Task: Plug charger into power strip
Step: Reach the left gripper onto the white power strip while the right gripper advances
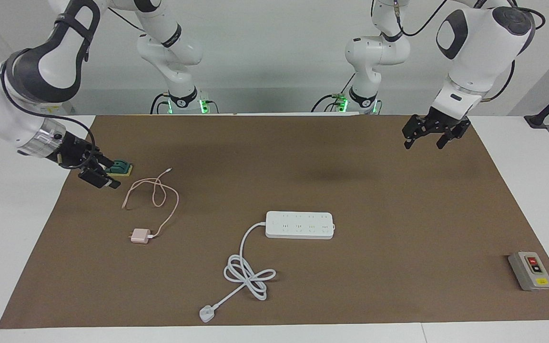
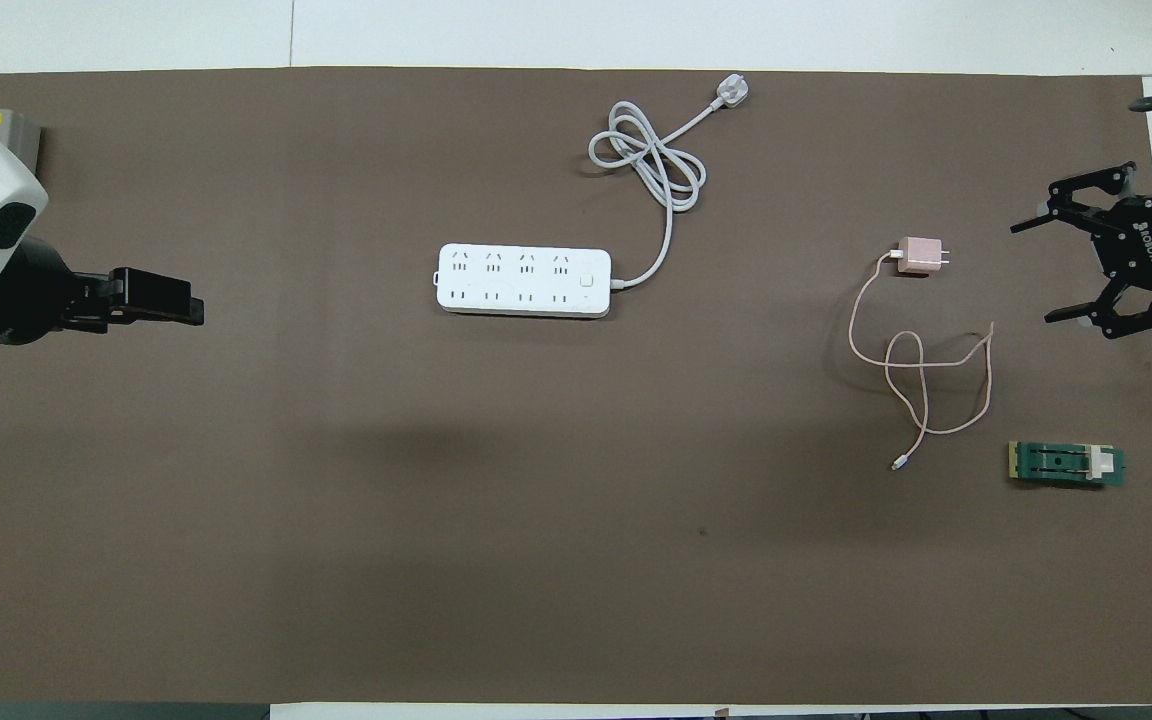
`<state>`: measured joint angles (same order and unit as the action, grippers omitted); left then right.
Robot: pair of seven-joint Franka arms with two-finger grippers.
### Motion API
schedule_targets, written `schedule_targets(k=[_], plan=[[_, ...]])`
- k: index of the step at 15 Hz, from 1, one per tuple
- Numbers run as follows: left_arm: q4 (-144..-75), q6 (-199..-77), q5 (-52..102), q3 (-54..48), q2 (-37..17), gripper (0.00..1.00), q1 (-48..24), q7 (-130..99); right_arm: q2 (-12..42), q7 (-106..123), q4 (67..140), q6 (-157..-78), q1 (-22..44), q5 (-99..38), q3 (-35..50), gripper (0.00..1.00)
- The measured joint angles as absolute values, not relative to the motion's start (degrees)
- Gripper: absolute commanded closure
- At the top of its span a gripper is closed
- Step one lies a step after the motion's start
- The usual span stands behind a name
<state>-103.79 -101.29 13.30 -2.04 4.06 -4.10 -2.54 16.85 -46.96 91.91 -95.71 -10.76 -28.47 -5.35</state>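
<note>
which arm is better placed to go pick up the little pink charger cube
Right. The open right gripper hangs over the brown mat's edge at the end where the small pale-pink cube charger lies. The open left gripper is over the other end, with the long white plastic power strip in between.
</note>
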Motion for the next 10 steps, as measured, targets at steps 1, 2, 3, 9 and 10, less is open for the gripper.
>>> schedule_targets(k=[1,2,3,9,10], plan=[[-104.9,-101.3,17.2,-2.0,4.4,0.0,-4.0,-2.5,18.0,-47.8,91.9,-95.9,-11.1,-29.0,-5.4,0.0],[-106.5,-101.3,22.0,-1.8,4.8,0.0,-3.7,-1.5,19.2,-48.5,91.9,-96.3,-11.4,-29.7,-5.5,0.0],[-108.2,-101.6,26.3,-1.7,5.1,0.0,-3.4,0.6,20.5,-49.2,91.9,-96.8,-11.7,-30.8,-5.6,0.0],[-115.9,-104.8,53.5,-2.2,2.1,0.0,-3.8,18.0,26.7,-49.9,91.9,-100.3,-12.8,-34.9,-5.8,0.0],[-116.2,-104.8,58.4,-2.2,0.6,0.0,-4.4,20.3,27.3,-49.9,91.9,-101.0,-12.8,-35.1,-5.8,0.0]])
